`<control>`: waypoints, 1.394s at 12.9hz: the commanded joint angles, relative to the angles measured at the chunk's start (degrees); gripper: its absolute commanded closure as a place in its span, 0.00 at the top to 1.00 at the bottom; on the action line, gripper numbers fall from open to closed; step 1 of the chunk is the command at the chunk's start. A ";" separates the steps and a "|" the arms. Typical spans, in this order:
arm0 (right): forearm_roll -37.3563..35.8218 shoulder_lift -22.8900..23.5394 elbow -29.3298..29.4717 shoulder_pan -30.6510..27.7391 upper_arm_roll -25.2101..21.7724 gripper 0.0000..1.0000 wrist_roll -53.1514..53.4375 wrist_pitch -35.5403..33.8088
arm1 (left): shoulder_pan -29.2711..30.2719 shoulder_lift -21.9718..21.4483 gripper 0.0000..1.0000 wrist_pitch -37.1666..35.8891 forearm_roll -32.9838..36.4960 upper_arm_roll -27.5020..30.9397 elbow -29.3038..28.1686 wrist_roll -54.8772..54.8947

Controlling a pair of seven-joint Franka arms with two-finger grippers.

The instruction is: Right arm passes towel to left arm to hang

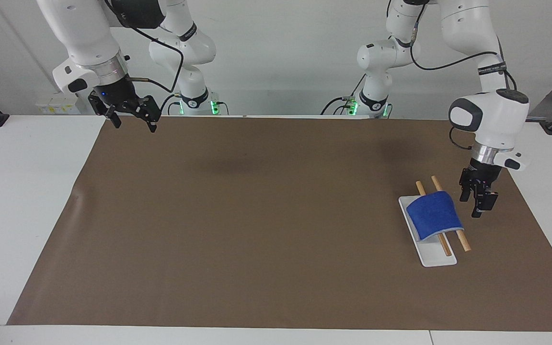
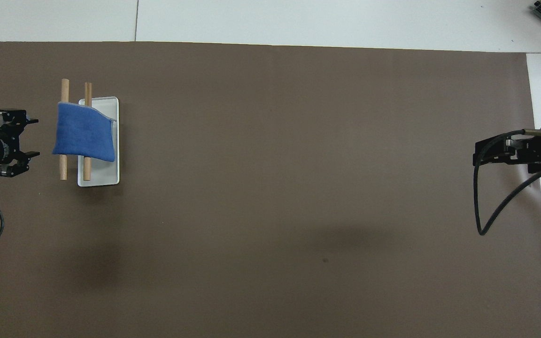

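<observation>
The royal-blue towel [image 1: 433,213] lies draped over two wooden rods [image 1: 463,243] of a small rack with a white base [image 1: 436,256], toward the left arm's end of the table. It also shows in the overhead view [image 2: 84,138], across both rods [image 2: 64,88]. My left gripper [image 1: 471,206] is open and empty. It hangs over the mat just beside the towel, apart from it, on the rack's side toward the table's end [image 2: 34,137]. My right gripper [image 1: 133,125] is open and empty, raised over the middle of the mat's edge at the right arm's end [image 2: 479,155], where that arm waits.
A brown mat [image 1: 257,215] covers most of the white table [image 1: 27,191]. A black cable [image 2: 486,216] loops down from the right arm's wrist.
</observation>
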 commanded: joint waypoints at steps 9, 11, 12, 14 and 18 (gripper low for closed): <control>0.08 -0.35 -0.22 -0.44 -0.01 1.00 -1.04 -0.34 | 1.42 1.33 0.77 -34.05 3.61 -0.42 22.94 18.51; 0.08 -0.35 -0.22 -0.61 -0.01 1.00 -1.04 -0.34 | 0.72 1.06 0.77 -41.35 4.76 -0.86 27.25 21.06; 0.08 -0.35 -0.22 -0.62 -0.01 1.00 -1.04 -0.34 | 0.63 0.97 0.76 -44.00 4.85 -1.30 29.18 21.16; 0.08 -0.35 -0.22 -0.62 -0.01 1.00 -1.12 -0.34 | 0.63 0.44 0.76 -49.44 6.77 -4.10 32.96 22.47; 0.08 -0.35 -0.22 -0.62 -0.01 1.00 -1.04 -0.34 | 0.63 -0.17 0.76 -59.39 10.74 -8.15 36.67 36.42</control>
